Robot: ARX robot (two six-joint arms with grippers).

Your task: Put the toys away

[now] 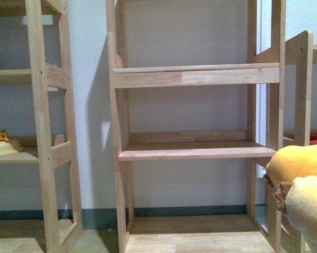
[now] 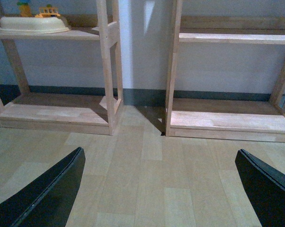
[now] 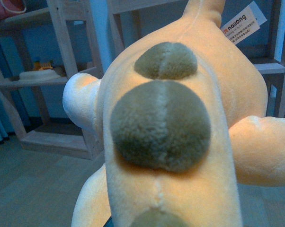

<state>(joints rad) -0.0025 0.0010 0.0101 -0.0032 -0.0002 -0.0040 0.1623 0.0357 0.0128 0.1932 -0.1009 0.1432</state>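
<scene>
Holding plush [image 1: 306, 163] up near shelf [image 1: 195, 153] height, likely for stowing, with left gripper [image 2: 160, 150] spread wide and empty; cannot tell right gripper's grip.

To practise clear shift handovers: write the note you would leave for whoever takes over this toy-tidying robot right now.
Left gripper: open, empty, above the floor.
Right gripper: hidden behind the plush toy, which fills its camera and sits off the floor, so probably held.
Middle shelf unit: the shelves that show are bare.
Done: toy apparently picked up.
Left: set it on a shelf, release.
</scene>
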